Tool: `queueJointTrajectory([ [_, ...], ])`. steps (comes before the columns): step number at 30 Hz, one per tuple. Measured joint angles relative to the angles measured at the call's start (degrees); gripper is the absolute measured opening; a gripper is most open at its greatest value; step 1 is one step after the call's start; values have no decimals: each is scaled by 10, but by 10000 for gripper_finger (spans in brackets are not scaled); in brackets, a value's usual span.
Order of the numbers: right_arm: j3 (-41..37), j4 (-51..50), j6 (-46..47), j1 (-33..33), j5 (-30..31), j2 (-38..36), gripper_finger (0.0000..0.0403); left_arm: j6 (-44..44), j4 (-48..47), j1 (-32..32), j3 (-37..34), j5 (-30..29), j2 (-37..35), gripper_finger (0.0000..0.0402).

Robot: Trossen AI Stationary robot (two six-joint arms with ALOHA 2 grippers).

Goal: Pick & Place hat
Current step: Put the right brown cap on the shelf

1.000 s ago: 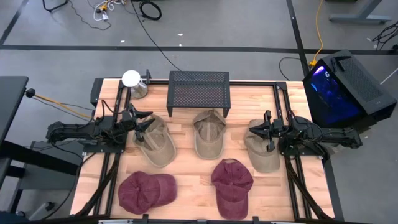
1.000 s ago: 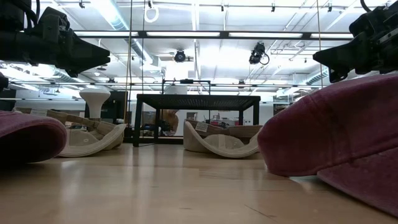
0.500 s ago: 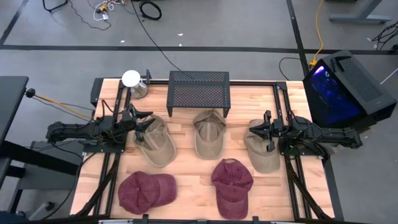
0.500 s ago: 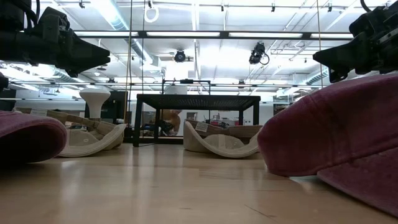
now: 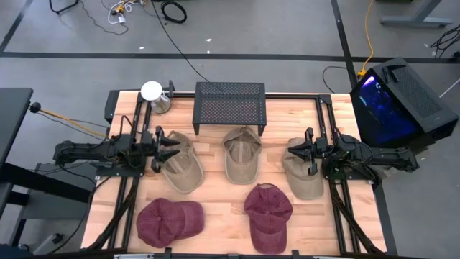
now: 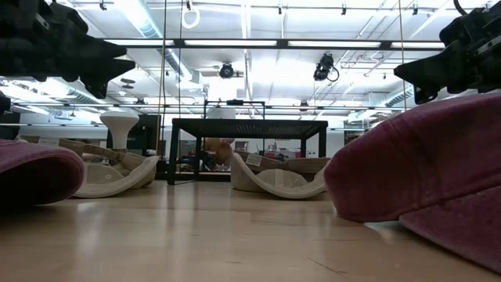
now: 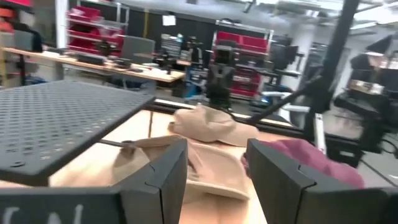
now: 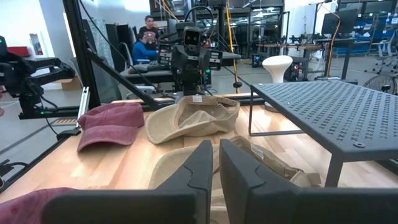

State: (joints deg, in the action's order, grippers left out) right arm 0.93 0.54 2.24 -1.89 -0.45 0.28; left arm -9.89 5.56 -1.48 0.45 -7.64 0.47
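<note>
Left gripper (image 5: 167, 149) sat over the back part of the left tan hat (image 5: 180, 164), jaws parted with nothing between them. In the left wrist view the fingers (image 7: 163, 175) framed tan fabric ahead, not yet around it. Which part of the hat lay directly under the tips was hard to judge from above, probably the crown.

Tabletop (image 5: 219, 212) carried, going rightward: a white lamp (image 5: 152, 91) at the back left corner, a maroon hat (image 5: 169, 221) front left, the black mesh rack (image 5: 230, 105) at the back centre, the middle tan hat (image 5: 241, 154) just in front of it, a second maroon hat (image 5: 268, 211) front centre, and the right tan hat (image 5: 303, 171).

Right gripper (image 5: 301, 152) rested above the back edge of the right tan hat, jaws nearly together and gripping nothing; this arm appeared to be waiting.

Step in hand, as judged: the left arm's approach to grasp the left tan hat. To do it well, lower the jaws so that one finger goes under the brim or a fold of the crown and the other over it, then close on a single layer of stiff fabric. A pinch on loose crown cloth could slip or drag the hat across the wood. Lift straight up before moving toward the rack.
</note>
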Motion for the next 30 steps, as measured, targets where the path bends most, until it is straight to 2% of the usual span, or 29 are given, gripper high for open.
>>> queueJointTrajectory([
  [7,0,0,-1,0,0,0,32,-15,0,0,0,6,0,172],
  [13,0,9,-1,0,55,0,32,-86,1,0,0,9,0,172],
  [19,0,13,-1,0,56,0,32,-93,2,0,0,15,0,172],
  [23,0,19,5,0,55,0,32,-137,3,0,0,10,0,172],
  [30,0,61,127,0,24,0,32,-179,28,0,0,15,0,172],
])
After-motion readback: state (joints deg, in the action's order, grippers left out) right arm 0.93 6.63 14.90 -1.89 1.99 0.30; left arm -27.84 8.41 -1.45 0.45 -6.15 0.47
